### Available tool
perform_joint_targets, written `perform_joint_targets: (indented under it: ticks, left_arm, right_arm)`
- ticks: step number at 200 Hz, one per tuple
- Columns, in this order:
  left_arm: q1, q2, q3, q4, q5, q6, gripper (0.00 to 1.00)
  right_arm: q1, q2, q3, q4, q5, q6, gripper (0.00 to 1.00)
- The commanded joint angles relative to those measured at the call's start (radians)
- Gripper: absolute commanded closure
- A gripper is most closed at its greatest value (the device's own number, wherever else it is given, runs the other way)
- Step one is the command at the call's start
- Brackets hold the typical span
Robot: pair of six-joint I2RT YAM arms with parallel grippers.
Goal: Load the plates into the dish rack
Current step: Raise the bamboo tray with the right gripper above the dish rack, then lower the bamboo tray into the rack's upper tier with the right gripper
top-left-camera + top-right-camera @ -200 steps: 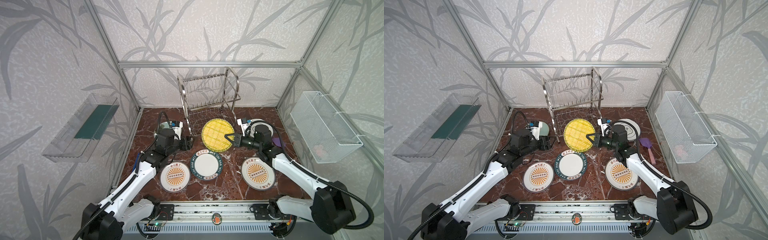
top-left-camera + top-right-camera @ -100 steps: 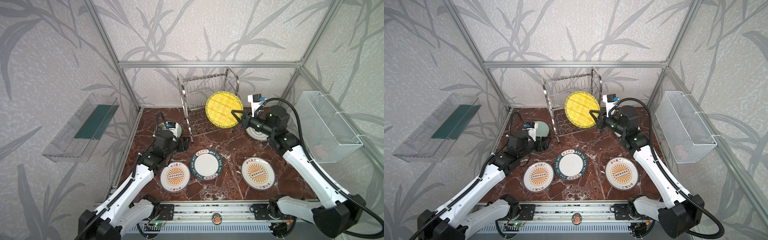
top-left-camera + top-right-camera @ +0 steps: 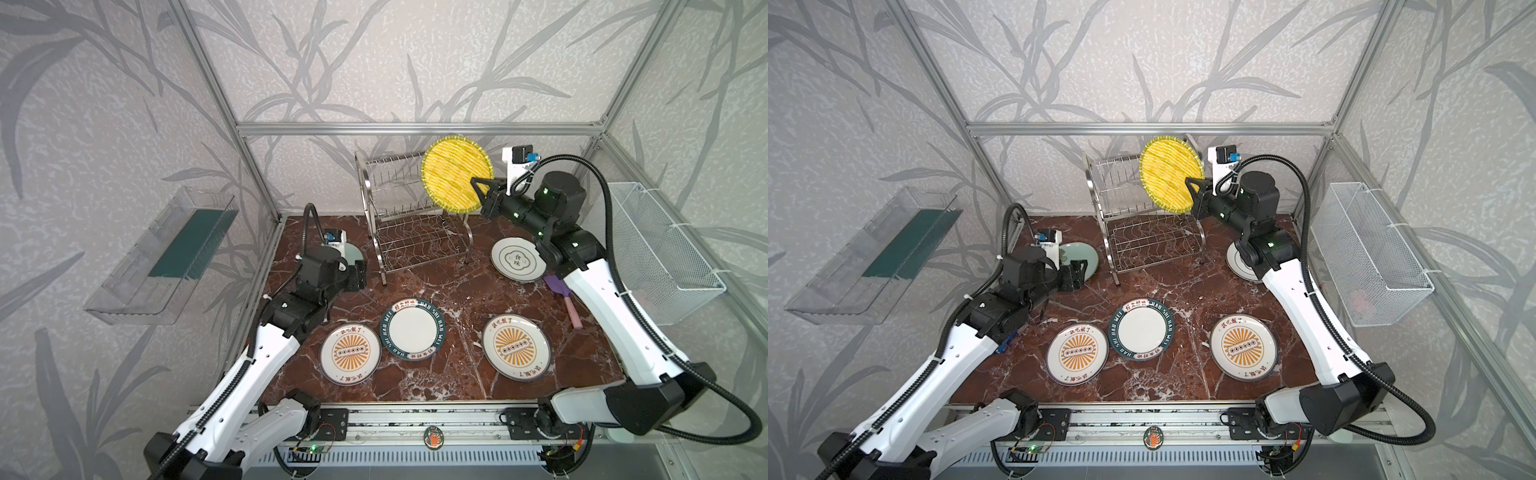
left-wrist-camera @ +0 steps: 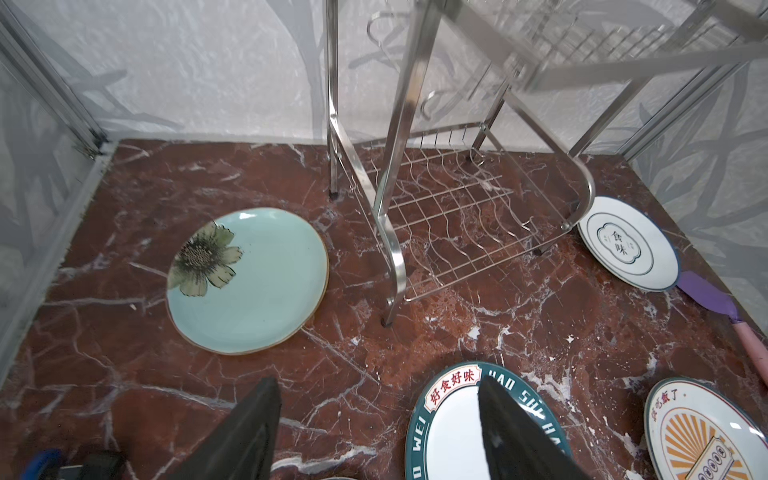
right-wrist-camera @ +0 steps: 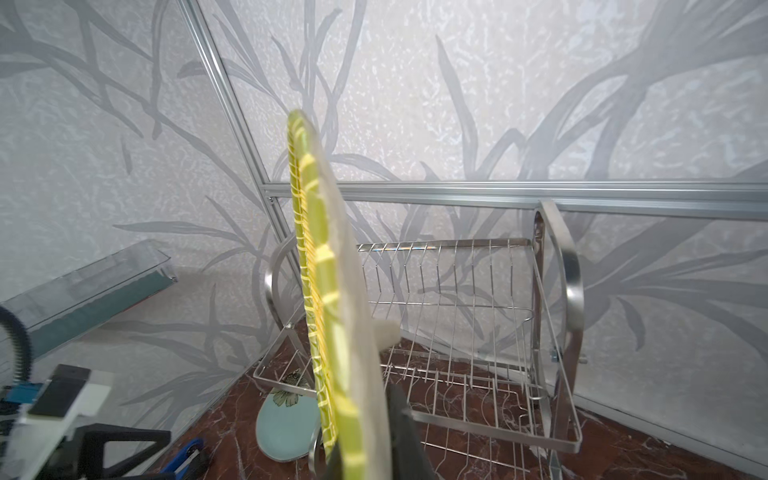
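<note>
Yellow ribbed plate (image 3: 451, 172) pinched by right gripper (image 3: 477, 185), left gripper (image 4: 376, 388) spread, empty

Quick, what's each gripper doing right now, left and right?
Left gripper: open, holding nothing.
Right gripper: closed on the yellow plate, held up on edge.

White arm links (image 3: 266, 357), black joints (image 3: 559, 199), ribbed black cables (image 3: 607, 208), green lights (image 3: 545, 190)
</note>
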Motion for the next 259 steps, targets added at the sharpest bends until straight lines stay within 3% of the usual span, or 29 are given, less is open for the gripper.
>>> perform_joint_targets:
  ticks: [1, 38, 103, 198, 259]
  left_arm:
    - [-0.001, 0.037, 0.101, -0.127, -0.058, 0.092, 0.27]
    - [0.001, 0.031, 0.062, -0.012, -0.006, 0.150, 0.28]
    - [0.009, 0.009, -0.096, 0.243, 0.135, 0.122, 0.28]
    - [0.021, 0.021, -0.039, 0.262, 0.216, 0.195, 0.28]
    - [0.023, -0.001, -0.120, 0.341, 0.319, 0.173, 0.29]
  right_arm:
    - [-0.004, 0.056, 0.104, 0.013, 0.076, -0.046, 1.00]
    - [-0.004, 0.197, 0.279, -0.042, 0.132, -0.099, 1.00]
    - [0.006, 0.386, 0.464, -0.087, 0.248, -0.176, 1.00]
    - [0.067, 0.597, 0.739, -0.224, 0.498, -0.331, 1.00]
    - [0.086, 0.642, 0.811, -0.271, 0.585, -0.340, 1.00]
